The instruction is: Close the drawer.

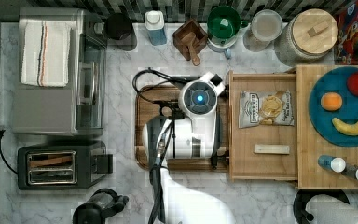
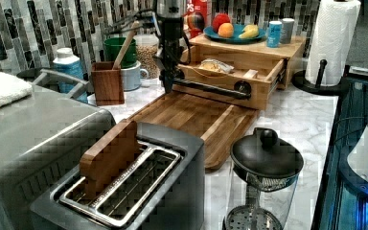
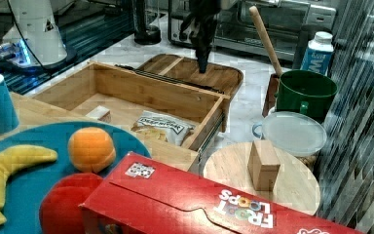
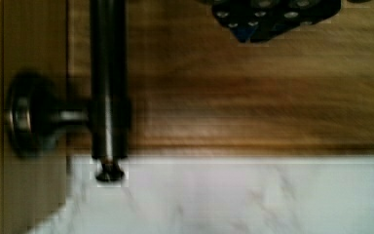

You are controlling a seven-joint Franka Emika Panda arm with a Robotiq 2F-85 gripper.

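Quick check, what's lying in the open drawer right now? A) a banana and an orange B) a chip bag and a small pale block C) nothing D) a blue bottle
B: the top view shows the drawer pulled out, with a chip bag and a small pale block on its floor; the banana and orange sit on the blue plate on the cabinet top.

A white marble counter (image 1: pixel 121 186) ran under everything. A striped tile backsplash (image 2: pixel 38 33) closed the top view's twelve o'clock edge. A toaster oven (image 1: pixel 56 74) stood at nine o'clock, a toaster (image 1: pixel 56 165) at eight.
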